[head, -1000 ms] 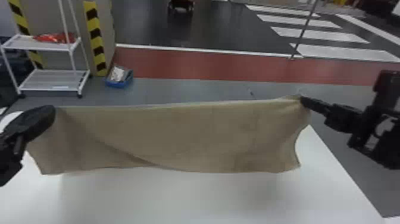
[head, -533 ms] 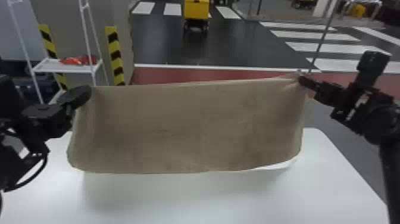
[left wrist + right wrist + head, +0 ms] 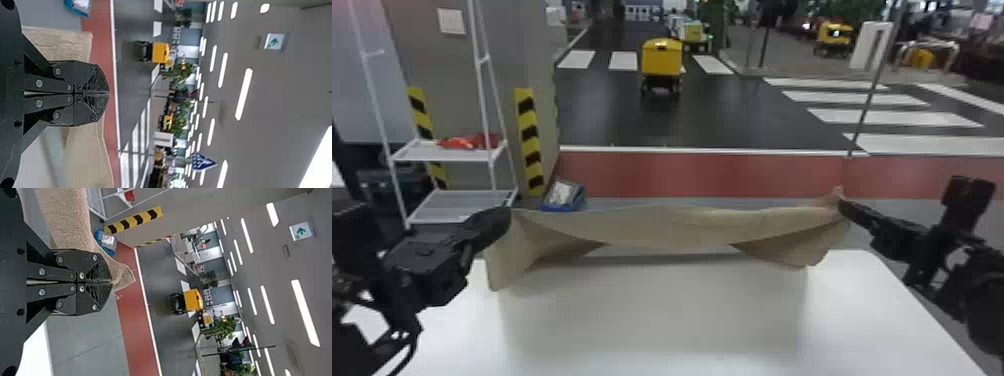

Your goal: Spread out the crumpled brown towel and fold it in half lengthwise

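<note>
In the head view my left gripper (image 3: 504, 220) and my right gripper (image 3: 844, 206) hold the brown towel (image 3: 657, 225) stretched between them by its upper corners, above the white table. The towel's upper edge runs nearly level; its middle billows away while both lower corners hang nearer. In the left wrist view the left gripper (image 3: 107, 93) is shut, with towel (image 3: 86, 156) on both sides of its fingers. In the right wrist view the right gripper (image 3: 110, 282) is shut on a corner of the towel (image 3: 72, 219), whose tip pokes out past the fingertips.
Below the towel lies the white table (image 3: 652, 325). Beyond it, on the floor, are a blue bin (image 3: 564, 197) and a white shelf rack (image 3: 449, 152) at the left. A thin pole (image 3: 869, 100) stands at the back right.
The view has tilted up from a second ago. Since half a second ago, the towel has gone from hanging as a broad sheet to billowing away, its lower edge raised. Both grippers still hold it.
</note>
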`<action>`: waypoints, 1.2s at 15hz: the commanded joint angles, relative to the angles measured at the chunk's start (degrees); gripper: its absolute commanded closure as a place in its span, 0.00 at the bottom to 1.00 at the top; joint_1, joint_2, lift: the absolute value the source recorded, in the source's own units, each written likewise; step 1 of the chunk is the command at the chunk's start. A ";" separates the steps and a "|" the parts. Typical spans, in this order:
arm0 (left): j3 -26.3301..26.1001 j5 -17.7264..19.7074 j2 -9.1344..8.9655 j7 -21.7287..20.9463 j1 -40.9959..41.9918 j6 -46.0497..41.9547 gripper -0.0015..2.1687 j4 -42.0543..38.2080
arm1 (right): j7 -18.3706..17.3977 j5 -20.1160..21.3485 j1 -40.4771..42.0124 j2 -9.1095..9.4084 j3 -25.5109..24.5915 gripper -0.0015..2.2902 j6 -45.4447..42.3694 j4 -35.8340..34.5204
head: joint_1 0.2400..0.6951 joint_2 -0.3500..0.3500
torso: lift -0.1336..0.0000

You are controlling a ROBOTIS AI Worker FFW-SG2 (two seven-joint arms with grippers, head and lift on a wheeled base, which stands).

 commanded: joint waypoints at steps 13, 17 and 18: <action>-6.28 -14.46 0.13 2.57 23.21 -0.98 0.32 -8.04 | 10.27 -6.80 22.86 -3.03 -11.33 0.57 -3.55 -4.11 | 1.00 0.04 | 0.07; -4.26 -16.22 1.28 2.92 26.73 -3.62 0.04 -7.08 | 10.09 -7.42 23.21 -1.72 -11.07 0.57 -0.91 -7.10 | 1.00 0.07 | 0.07; -4.26 -16.92 1.80 3.80 27.34 -4.67 0.04 -6.55 | 10.00 -7.33 23.21 -1.72 -10.89 0.57 -0.91 -7.19 | 1.00 0.09 | 0.07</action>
